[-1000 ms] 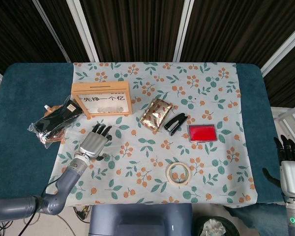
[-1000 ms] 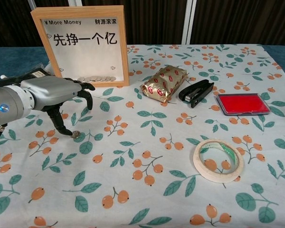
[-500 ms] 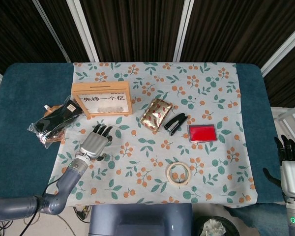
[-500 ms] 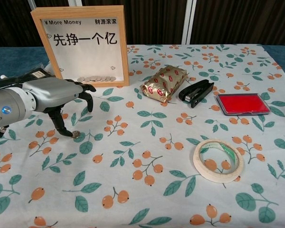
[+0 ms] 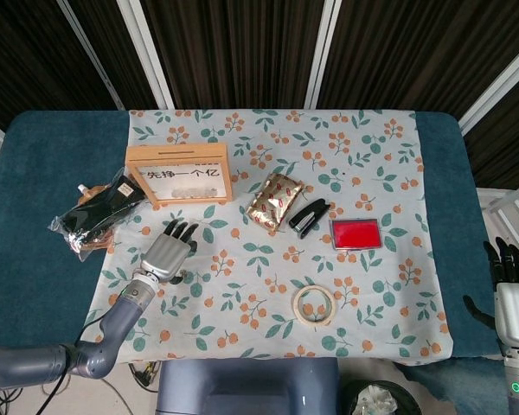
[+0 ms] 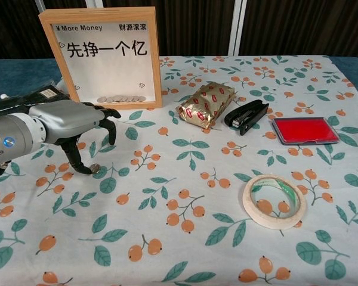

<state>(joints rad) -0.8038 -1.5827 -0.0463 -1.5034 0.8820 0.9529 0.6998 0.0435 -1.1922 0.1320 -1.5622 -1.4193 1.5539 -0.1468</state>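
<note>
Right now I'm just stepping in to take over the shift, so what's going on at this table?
The left robot hand hangs low over the floral tablecloth, fingers curled down beside a small coin, in front of the wooden money box. Whether it touches the coin is unclear. The right robot hand waits off the table's edge, holding nothing. A gold packet, black stapler, red ink pad and tape roll lie untouched.
</note>
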